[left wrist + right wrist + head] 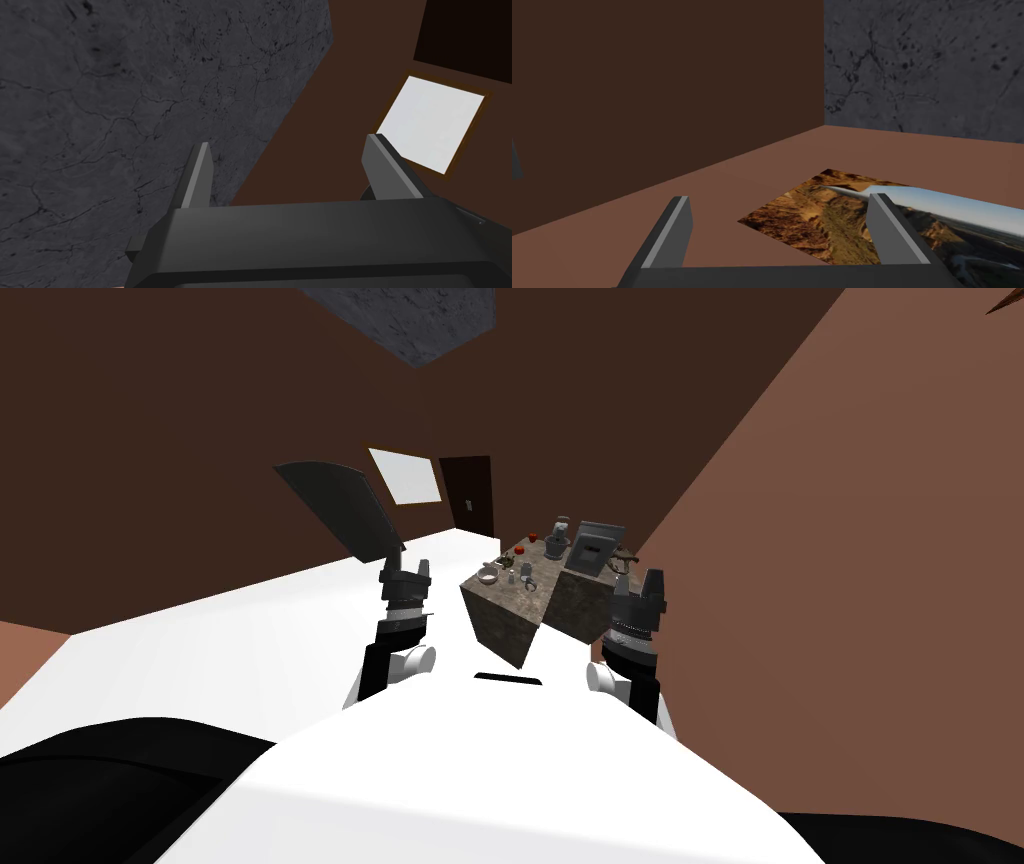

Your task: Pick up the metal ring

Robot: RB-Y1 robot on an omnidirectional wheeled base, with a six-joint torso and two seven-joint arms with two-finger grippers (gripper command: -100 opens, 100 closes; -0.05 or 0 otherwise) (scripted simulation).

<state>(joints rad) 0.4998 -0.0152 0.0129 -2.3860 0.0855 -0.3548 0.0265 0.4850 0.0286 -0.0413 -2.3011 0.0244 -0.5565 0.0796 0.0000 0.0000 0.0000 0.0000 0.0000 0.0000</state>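
Our left gripper (287, 142) and right gripper (778, 198) hung just ahead of us, fingers apart and empty. Well beyond both stood the stone-topped surface (500, 618) carrying small things; the metal ring was presumably among them, too small to tell. We judged nothing done: approach, reach and grasp were all left.

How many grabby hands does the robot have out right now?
2. The left end effector is left of the stone counter, open; the right end effector is on its other side, open too. None looks hidden.
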